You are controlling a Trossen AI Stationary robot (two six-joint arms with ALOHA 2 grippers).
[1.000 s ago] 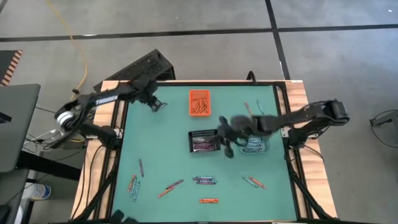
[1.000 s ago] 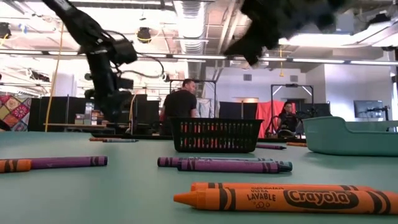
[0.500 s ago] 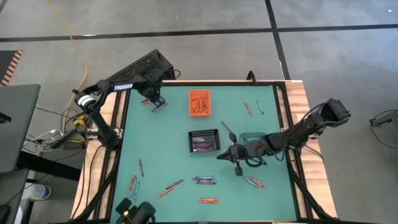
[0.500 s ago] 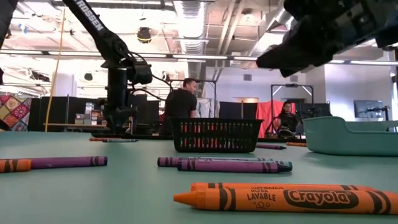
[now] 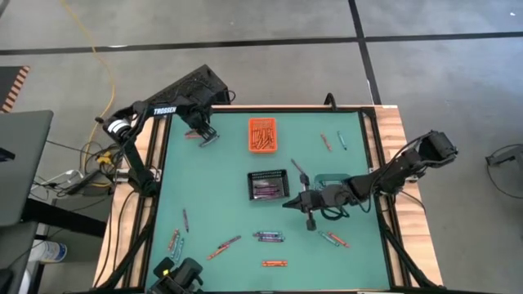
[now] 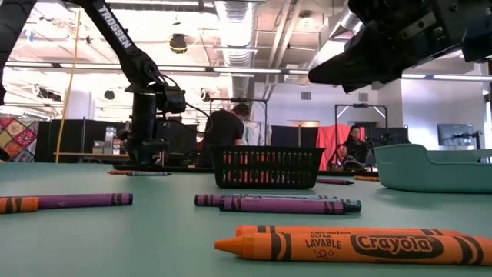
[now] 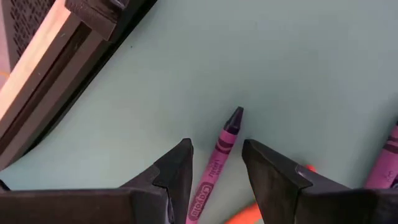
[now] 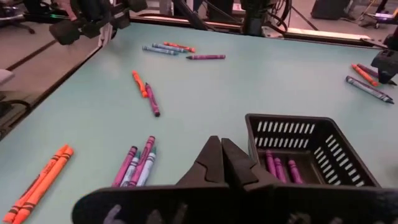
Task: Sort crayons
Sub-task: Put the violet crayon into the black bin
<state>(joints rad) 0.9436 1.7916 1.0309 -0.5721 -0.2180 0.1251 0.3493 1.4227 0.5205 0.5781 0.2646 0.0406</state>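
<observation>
Left gripper (image 7: 216,163) at the table's (image 5: 221,180) far left, fingers apart astride a flat purple crayon (image 7: 221,146), its tip pointing forward from them. Right gripper (image 8: 222,163), fingers together, empty, hovers beside the black bin (image 8: 311,149).

Bright even ceiling light; soft shadows; backlit arms dark.

The black mesh bin (image 5: 268,185) sits mid-surface (image 5: 212,188). Beyond it lies the orange bin (image 5: 261,135); the right gripper (image 5: 296,203) hovers just beside the black bin, the left gripper (image 5: 206,136) well apart.
</observation>
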